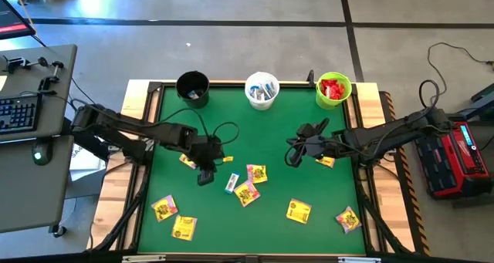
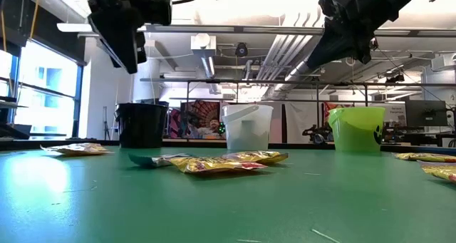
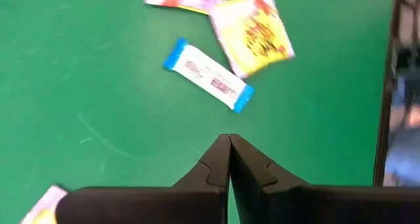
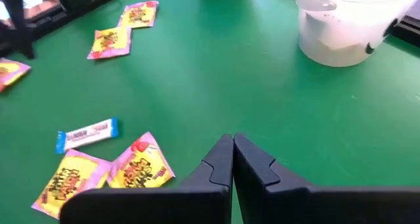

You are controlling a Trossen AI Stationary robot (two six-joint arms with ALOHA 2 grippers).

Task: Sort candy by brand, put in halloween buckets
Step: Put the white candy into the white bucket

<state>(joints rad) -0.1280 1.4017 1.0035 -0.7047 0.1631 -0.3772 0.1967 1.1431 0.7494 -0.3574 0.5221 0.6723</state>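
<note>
High view: a green table (image 1: 255, 132) carries three buckets along its far edge, the black bucket (image 1: 192, 88) at left, the white bucket (image 1: 262, 90) in the middle with white-and-blue candy inside, and the green bucket (image 1: 333, 90) at right holding red candy. The left gripper (image 1: 205, 176) hangs above the left-centre of the table with its fingers (image 3: 216, 163) pressed together and nothing between them. Just right of it lies a white-and-blue bar (image 1: 231, 183), and beyond that two yellow packets (image 1: 252, 183) overlapping near the table's middle; another yellow packet (image 1: 187, 161) lies partly under the left arm. The left wrist view shows the bar (image 3: 208, 75) lying flat just ahead of the closed tips, apart from them, with a yellow packet (image 3: 254, 32) just past it. The right gripper (image 1: 294, 158) hovers right of centre, also closed and empty, well away from the white bucket (image 4: 351, 27) that its wrist view shows farther off. Loose yellow packets lie along the near side: two at near left (image 1: 174, 217), one at near centre-right (image 1: 299, 210), and one at near right (image 1: 348, 219). Low view: both grippers hang clear above the tabletop, touching no candy.
</note>
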